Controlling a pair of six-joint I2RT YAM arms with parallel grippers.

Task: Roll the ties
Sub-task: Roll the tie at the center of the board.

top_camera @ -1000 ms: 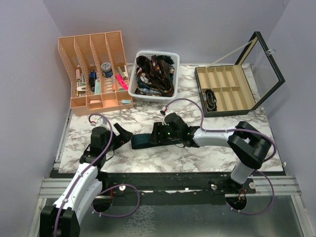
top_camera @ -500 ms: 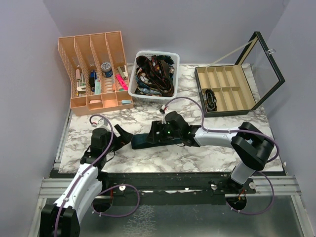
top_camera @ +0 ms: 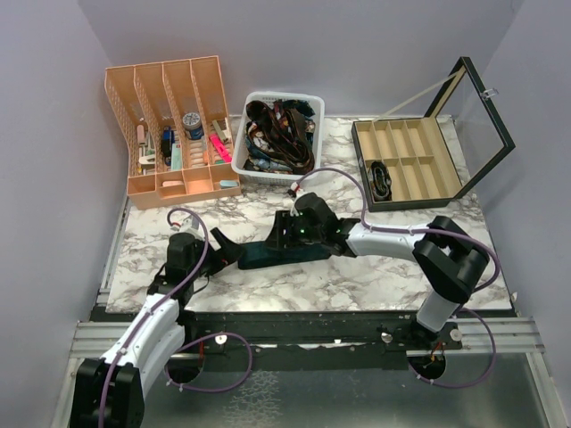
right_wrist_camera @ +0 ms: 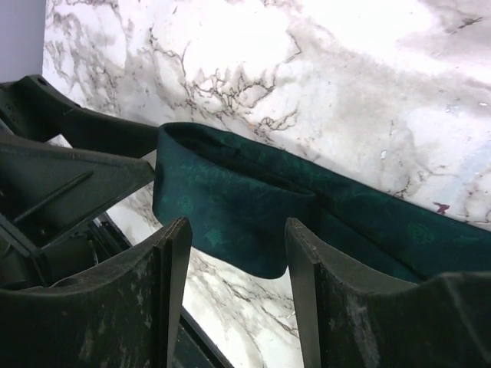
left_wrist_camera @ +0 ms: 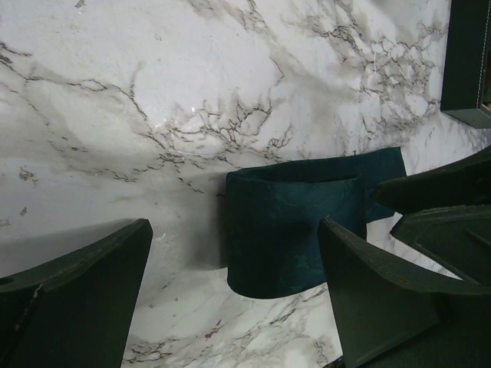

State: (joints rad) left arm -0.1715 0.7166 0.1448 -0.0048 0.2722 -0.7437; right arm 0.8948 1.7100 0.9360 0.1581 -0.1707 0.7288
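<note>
Marble tabletop [top_camera: 357, 278], both arms [top_camera: 156, 325] [top_camera: 393, 242] low beside tie [top_camera: 266, 255]

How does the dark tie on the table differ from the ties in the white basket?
The dark tie lies alone on the table, one end folded over; the basket ties sit tangled in the white basket. The dark tie is teal; the basket ties are mostly brown. All are narrow strips.

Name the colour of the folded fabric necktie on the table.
The folded fabric necktie is dark teal; clearest in right wrist view.
</note>
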